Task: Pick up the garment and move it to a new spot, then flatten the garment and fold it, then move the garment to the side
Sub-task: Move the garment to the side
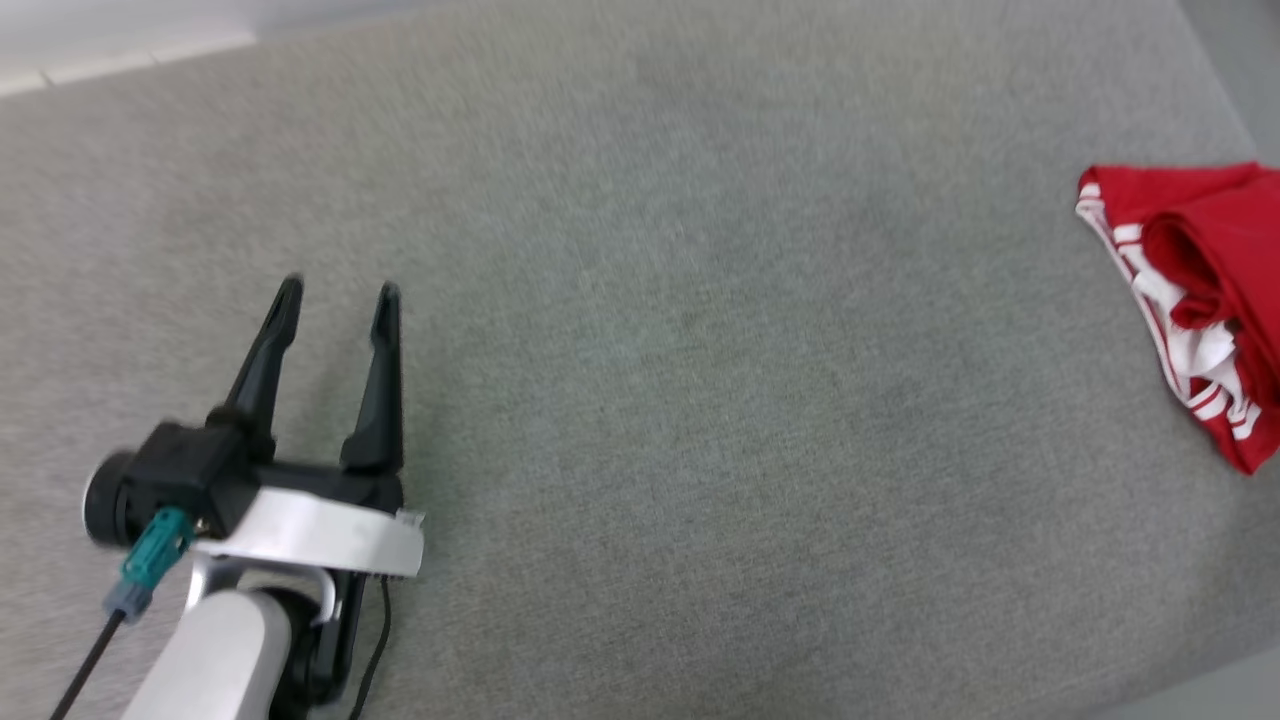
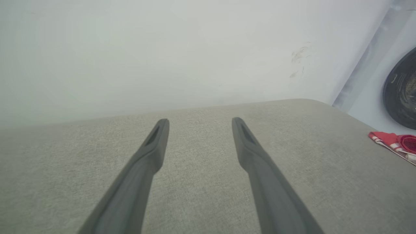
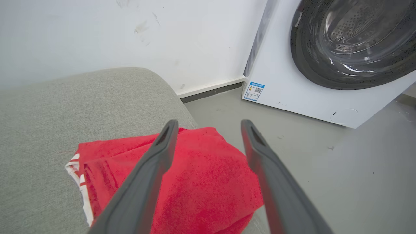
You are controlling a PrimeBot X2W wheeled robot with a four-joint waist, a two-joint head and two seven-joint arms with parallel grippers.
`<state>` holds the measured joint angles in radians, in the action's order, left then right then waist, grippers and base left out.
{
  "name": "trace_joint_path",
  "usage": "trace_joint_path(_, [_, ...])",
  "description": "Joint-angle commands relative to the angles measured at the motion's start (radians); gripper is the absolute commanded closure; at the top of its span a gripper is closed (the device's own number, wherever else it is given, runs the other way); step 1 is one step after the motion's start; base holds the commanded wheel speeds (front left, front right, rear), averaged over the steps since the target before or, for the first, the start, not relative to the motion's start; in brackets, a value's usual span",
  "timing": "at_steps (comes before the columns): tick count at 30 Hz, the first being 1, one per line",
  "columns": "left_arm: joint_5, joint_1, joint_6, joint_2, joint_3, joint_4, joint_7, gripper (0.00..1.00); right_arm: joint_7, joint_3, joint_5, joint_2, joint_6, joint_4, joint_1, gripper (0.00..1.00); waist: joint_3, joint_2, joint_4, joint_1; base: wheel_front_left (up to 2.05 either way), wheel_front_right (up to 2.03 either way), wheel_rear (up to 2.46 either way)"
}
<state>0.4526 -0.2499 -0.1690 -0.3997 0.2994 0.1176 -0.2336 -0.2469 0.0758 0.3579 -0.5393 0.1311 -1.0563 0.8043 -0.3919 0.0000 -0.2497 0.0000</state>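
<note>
A: Edges and open room on the bench [image 1: 700,400]?

B: Wide bare grey fabric across the whole middle, from the left hand [image 1: 339,289] at the near left over to the far right. Far left corner cut off by a pale strip. In the right wrist view, a rounded corner at the bench's right end, with grey floor [image 3: 357,169] just beyond. White wall [image 3: 97,32] along the far side, scuffed in places. White washing machine [image 3: 292,87] with a dark round door, standing on that floor past the right end.

A: And the garment [image 1: 1190,250]?

B: Bunched in a red heap with red-and-white striped trim, at the very right edge of the bench, partly cut by the head view's right border. Reaching out to the rounded corner; hanging past it or not, cannot tell.

A: State of the left hand?

B: Fingers spread apart, holding nothing, poised over bare fabric at the near left. Well apart from the garment, with the whole open stretch of bench between.

A: Right hand [image 3: 209,122]?

B: Fingers apart as well, pointing out over the red heap, with cloth showing between and beneath them. Not clamped on it. Touching the cloth or just above it: cannot tell.
</note>
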Motion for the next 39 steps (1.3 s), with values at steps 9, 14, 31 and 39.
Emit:
trace_joint_path(9, [0.038, 0.156, -0.032, 0.029, -0.053, -0.042, -0.026, 0.0, -0.011, -0.027, 0.011, 0.126, -0.001, 0.317, -0.28, 0.0, 0.208, 0.0, 0.069, 0.0, 0.0, 0.0, 0.0])
trace_joint_path(14, [0.045, 0.206, -0.038, 0.051, -0.072, -0.062, -0.029, 0.0, 0.055, -0.04, -0.011, 0.215, -0.001, 0.517, -0.418, 0.0, 0.254, 0.0, 0.11, 0.0, 0.0, 0.0, 0.0])
trace_joint_path(31, [-0.03, 0.318, -0.017, 0.088, -0.135, -0.142, -0.033, 0.0, 0.303, -0.065, -0.112, 0.393, -0.001, 1.065, -0.761, 0.0, 0.41, 0.0, 0.219, 0.0, 0.0, 0.0, 0.0])
trace_joint_path(39, [-0.031, 0.36, -0.01, 0.087, -0.129, -0.175, -0.033, 0.0, 0.349, -0.047, -0.134, 0.428, -0.001, 1.167, -0.853, 0.0, 0.441, 0.0, 0.215, 0.0, 0.0, 0.0, 0.0])
